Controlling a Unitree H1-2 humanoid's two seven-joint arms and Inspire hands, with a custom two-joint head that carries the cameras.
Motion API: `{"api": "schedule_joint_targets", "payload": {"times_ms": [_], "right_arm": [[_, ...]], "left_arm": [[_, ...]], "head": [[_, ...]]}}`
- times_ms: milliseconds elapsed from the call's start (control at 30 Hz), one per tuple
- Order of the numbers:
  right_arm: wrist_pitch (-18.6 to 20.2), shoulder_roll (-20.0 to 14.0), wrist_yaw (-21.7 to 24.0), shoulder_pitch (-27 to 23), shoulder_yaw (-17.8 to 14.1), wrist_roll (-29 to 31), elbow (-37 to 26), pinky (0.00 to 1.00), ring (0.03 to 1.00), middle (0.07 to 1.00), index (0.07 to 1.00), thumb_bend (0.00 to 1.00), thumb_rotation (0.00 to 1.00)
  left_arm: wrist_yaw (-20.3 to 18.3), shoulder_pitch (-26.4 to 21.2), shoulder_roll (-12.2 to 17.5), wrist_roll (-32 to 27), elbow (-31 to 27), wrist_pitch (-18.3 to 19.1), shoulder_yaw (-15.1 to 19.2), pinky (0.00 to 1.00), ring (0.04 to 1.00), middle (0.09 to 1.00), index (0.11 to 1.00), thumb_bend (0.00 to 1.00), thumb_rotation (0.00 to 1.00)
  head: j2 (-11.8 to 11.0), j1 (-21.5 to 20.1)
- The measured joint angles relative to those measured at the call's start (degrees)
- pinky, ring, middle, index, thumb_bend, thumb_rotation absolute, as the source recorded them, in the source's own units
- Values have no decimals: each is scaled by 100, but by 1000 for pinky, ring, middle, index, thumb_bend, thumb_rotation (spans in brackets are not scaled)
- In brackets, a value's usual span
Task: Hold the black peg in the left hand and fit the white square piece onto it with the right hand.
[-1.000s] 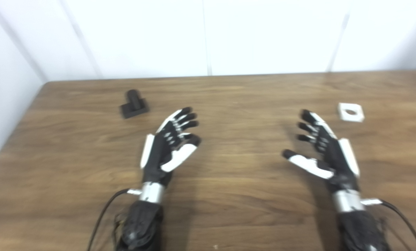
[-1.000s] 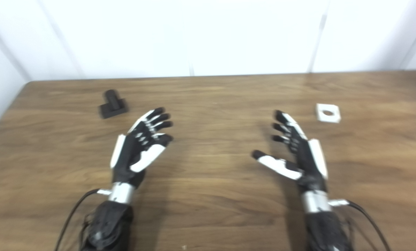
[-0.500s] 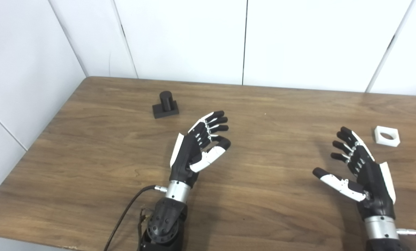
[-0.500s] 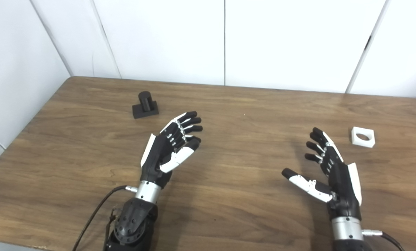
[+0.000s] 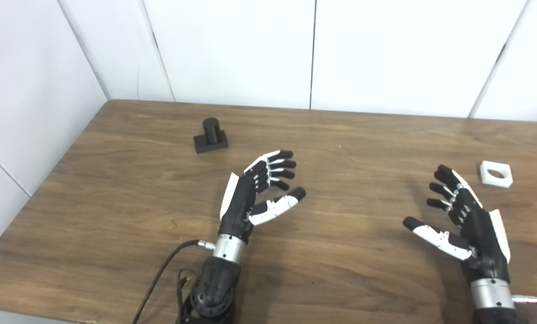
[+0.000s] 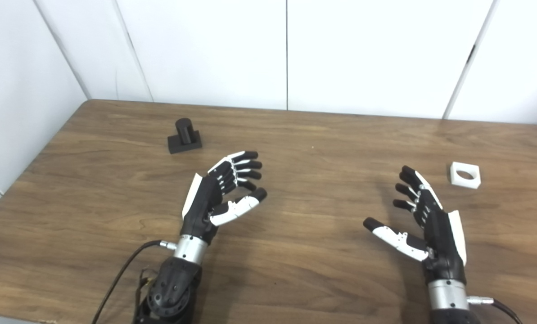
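Note:
The black peg, a short cylinder on a square black base, stands upright on the wooden table at the back left. The white square piece, with a round hole, lies flat at the right. My left hand is open and empty, palm turned inward, to the right of and nearer than the peg. My right hand is open and empty, nearer than and left of the white piece. Neither hand touches an object.
White wall panels stand behind the table and along its left side. A black cable runs from my left wrist to the front table edge. The table's left edge is near the peg.
The camera view has shifted since a second ago, then settled. My left hand has closed a little. My right hand has kept its pose.

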Motion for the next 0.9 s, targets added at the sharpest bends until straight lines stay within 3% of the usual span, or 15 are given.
{"api": "schedule_joint_targets", "payload": {"times_ms": [133,333,667,900], "right_arm": [[-1,-45,16,-1,-12,13,11,707,822,870,875,740,238],[-5,-63,57,-33,-16,43,45,701,813,864,869,737,232],[0,-65,71,-51,-51,62,58,713,821,871,869,737,249],[1,-73,72,-48,-62,54,59,700,818,869,866,735,243]], "left_arm": [[-32,-35,467,669,-329,526,10,535,639,688,683,750,369],[-24,-241,707,1497,-638,1139,-51,521,640,707,693,773,373],[-68,-602,1054,2304,-801,1587,-123,614,754,790,736,797,428],[-40,-887,1258,2833,-772,1652,-153,637,787,834,768,793,432]], "head": [[-35,0],[-70,9],[-79,35],[-106,35]]}}
